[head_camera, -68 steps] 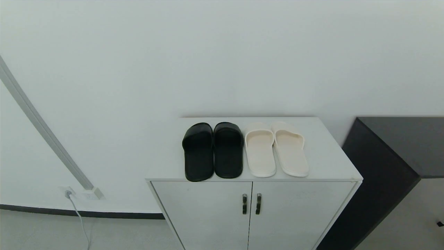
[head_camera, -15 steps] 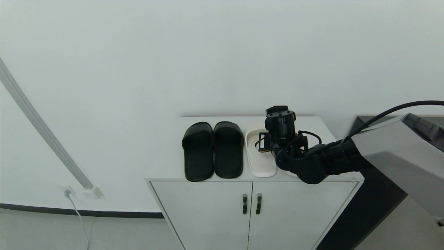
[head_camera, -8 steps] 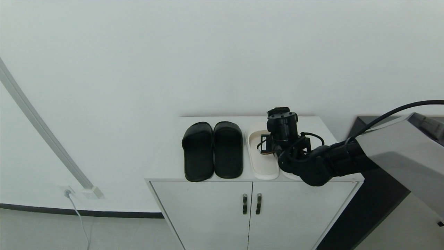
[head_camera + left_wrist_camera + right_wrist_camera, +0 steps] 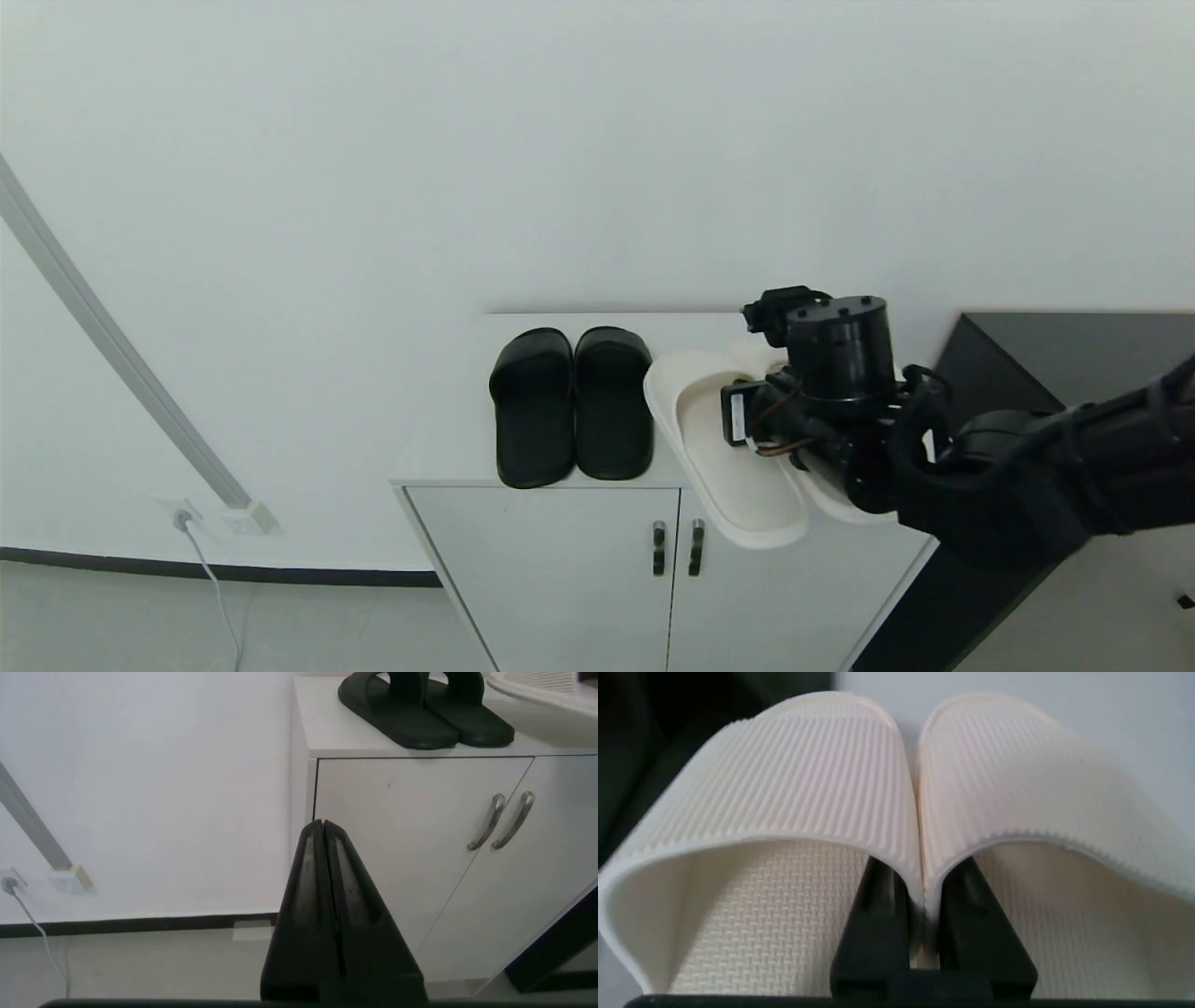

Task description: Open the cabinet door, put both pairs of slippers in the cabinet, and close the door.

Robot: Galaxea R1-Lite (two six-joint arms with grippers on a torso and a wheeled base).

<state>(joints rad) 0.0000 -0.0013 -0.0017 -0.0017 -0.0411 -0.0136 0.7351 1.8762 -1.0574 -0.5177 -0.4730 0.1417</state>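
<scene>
Cream slippers (image 4: 733, 471), clamped by adjoining inner walls in the right hand (image 4: 920, 938), hung tilted past the cabinet (image 4: 448, 462) edge; the black slippers (image 4: 571, 406) lay on top, the doors (image 4: 560, 579) were shut, the left hand (image 4: 322, 835) was closed, and opening and stowing were outstanding.

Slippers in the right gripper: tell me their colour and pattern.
Cream-white slippers, ribbed straps, small crosshatch texture on the footbeds; clearest in the right wrist view.

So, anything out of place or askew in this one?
Yes. The right tool holds the white slippers pinched together, tilted and hanging past the cabinet's front edge, while both cabinet doors are shut. The task has the door opened first, so the order looks odd. The black slippers sit straight on top.
</scene>
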